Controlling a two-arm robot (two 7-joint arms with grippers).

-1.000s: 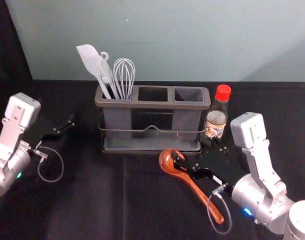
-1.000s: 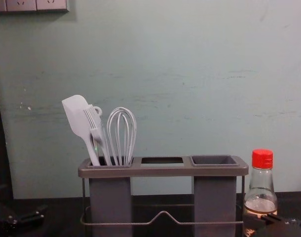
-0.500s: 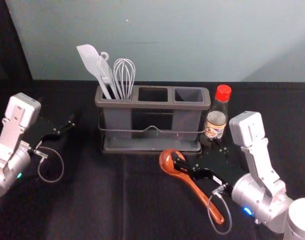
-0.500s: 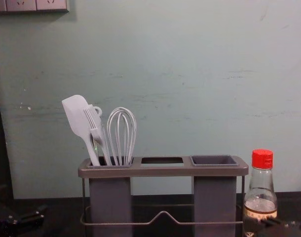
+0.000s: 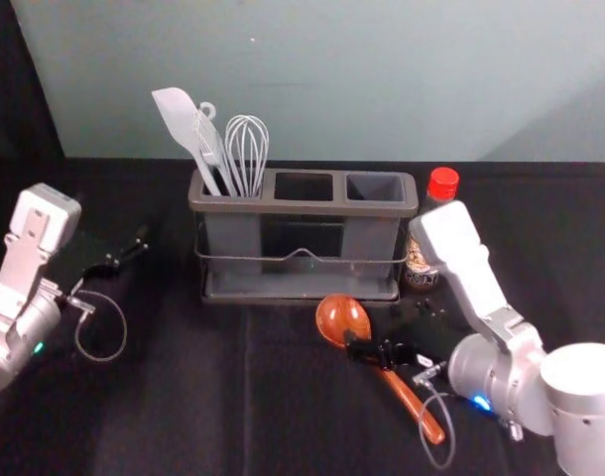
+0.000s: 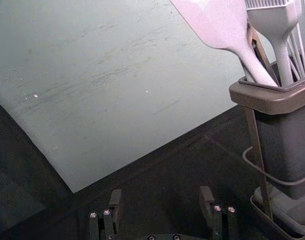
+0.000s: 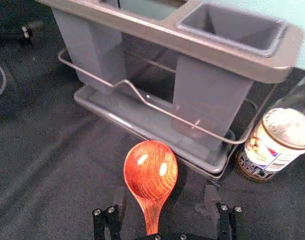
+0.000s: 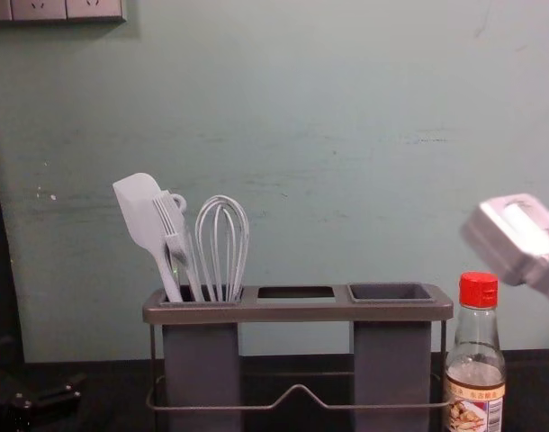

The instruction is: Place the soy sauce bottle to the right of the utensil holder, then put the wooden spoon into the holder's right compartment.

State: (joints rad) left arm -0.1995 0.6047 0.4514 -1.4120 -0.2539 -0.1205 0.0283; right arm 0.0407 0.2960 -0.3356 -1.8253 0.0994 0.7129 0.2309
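Soy sauce bottle [image 8: 473, 360] and wooden spoon [image 5: 343, 319], both near the utensil holder [image 5: 302, 206]. Holder sits mid-tabletop [image 5: 203, 397], pale utensils [image 5: 209, 149] in its left compartment; right compartment [image 5: 375, 188] vacant, presumably kept for the spoon. Left end effector [image 6: 161, 194] idle left of the holder, fingers apart. Right end effector [image 7: 165, 198] at the spoon, fingers apart, nothing clamped; likely lining up on the handle near the bowl, for a pinch. Bottle upright just beside the holder's right end (step one looks done). Red cap, clear glass, printed label. Spoon lies bowl toward holder, handle slanting toward the robot's right: glossy red-brown, grain showing in the bowl.
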